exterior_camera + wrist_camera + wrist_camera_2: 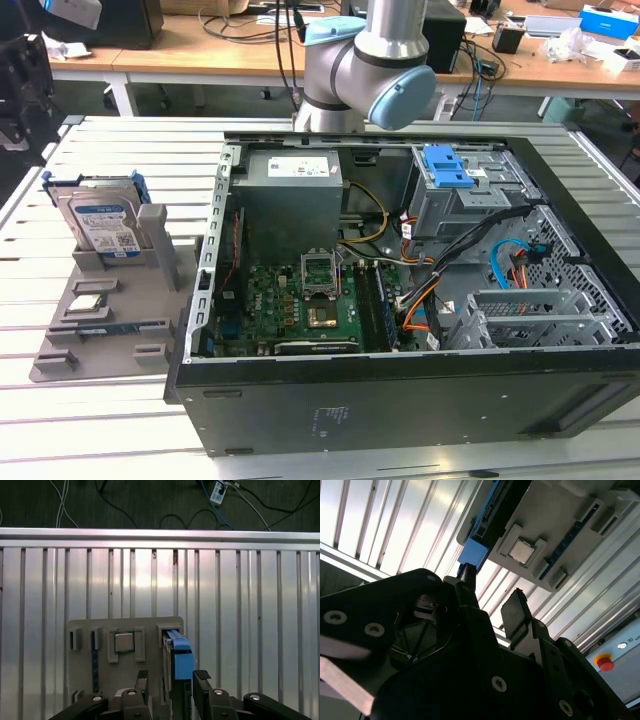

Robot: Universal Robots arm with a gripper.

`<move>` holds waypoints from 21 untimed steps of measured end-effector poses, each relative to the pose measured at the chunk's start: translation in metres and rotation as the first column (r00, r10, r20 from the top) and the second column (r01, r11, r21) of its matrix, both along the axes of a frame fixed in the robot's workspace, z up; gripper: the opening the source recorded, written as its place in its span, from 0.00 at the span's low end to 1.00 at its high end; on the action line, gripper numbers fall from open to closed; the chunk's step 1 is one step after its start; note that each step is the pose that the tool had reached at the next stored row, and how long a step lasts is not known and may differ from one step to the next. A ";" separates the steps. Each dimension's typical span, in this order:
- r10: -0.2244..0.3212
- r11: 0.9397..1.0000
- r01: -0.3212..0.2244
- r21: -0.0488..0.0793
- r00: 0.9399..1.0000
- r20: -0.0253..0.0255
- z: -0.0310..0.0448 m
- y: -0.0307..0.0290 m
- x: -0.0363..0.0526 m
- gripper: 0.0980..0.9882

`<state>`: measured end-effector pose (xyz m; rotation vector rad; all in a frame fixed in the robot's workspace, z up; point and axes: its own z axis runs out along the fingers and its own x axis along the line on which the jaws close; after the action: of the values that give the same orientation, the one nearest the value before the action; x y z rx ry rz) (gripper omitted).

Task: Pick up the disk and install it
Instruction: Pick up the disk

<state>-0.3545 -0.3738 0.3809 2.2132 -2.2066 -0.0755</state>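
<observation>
Exterior view: the disk (100, 222) stood upright in its grey holder (150, 250). Second wrist view: jaws stood wide open, disk (472, 555) just beyond. First wrist view: its blue edge sat between them, ungripped; a square, centred descent looked best.

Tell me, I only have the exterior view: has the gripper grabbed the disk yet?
Observer: No. In the first wrist view the gripper is open and empty.
Operator: Is it lined up with the disk?
Observer: It looks so. The disk stands on edge in the grey holder and appears between the two fingertips. I cannot tell whether they touch it.
</observation>
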 end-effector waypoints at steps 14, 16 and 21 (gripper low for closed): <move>0.000 1.000 0.000 0.000 1.000 0.000 -0.0070 0.0000 0.0024 0.43; 0.000 1.000 0.000 0.000 1.000 0.000 -0.0079 0.0000 0.0027 0.43; 0.000 1.000 0.000 0.000 1.000 0.000 -0.0104 0.0000 0.0035 0.43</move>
<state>-0.3510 -0.3738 0.3706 2.2132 -2.2066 -0.0755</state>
